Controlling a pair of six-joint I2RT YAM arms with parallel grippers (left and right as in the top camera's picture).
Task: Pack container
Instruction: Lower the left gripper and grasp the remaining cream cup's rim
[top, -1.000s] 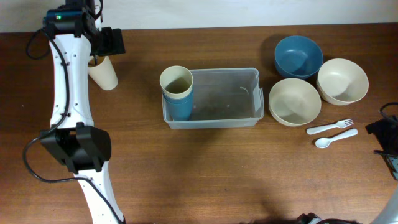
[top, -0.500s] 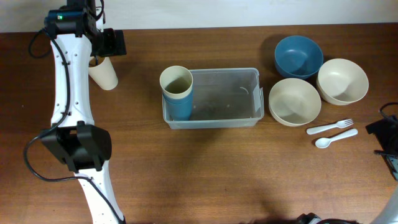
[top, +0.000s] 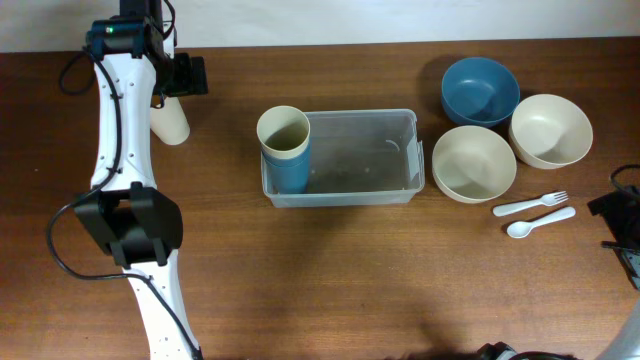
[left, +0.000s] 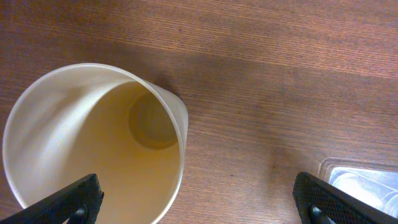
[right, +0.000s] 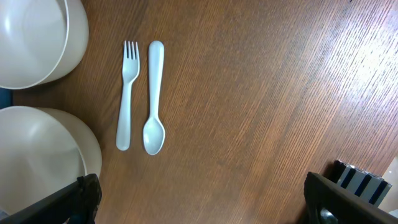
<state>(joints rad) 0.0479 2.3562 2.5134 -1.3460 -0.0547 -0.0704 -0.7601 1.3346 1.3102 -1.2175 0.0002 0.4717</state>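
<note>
The clear container (top: 340, 158) sits mid-table with 1 blue cup (top: 285, 150) standing in its left end, the left gripper (left: 199, 205) spread wide above a cream cup (left: 93, 143), the right gripper (right: 208, 205) equally wide, empty.

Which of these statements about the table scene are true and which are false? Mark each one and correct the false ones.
1. A blue cup stands in the left end of the container. True.
2. The fork and spoon lie inside the container. False: they lie side by side on the table, near the bowls.
3. One blue bowl and two cream bowls sit right of the container. True.
4. The left gripper is shut on the cream cup. False: it is open above the cup, which stands on the table.
</note>
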